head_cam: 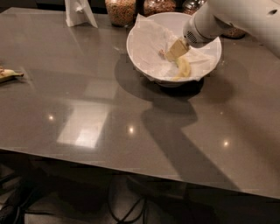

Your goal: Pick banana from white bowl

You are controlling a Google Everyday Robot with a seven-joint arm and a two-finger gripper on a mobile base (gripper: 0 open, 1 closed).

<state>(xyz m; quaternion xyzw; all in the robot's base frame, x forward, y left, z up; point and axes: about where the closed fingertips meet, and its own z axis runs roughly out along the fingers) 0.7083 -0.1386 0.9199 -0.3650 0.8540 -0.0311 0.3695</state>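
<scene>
Camera view: one view, looking down across a table from its near edge.
Table (109, 131): grey and glossy, fills most of the frame; bright light spots reflect in its lower half.
White bowl (135, 52): upper middle of the frame, slightly right of centre, standing on the table and casting a dark shadow below itself.
Bowl lining: crumpled white paper (151, 41) lies inside, with one corner poking above the upper left rim.
Banana (184, 68): small, yellow and curved, lying inside the bowl against its lower right wall.
Arm (232, 17): white, enters from the upper right corner and slants down over the bowl.
Gripper (173, 52): tan tip inside the bowl, just above and left of the banana's upper end; contact with the fruit cannot be judged.
Gripper state: part open; cannot tell whether it is holding anything.
Second banana (8, 74): paler, at the far left edge, well apart from the bowl.
Glass jars (120, 11): along the top edge, behind the bowl.
White folded stand (80, 12): upper left of the frame.
</scene>
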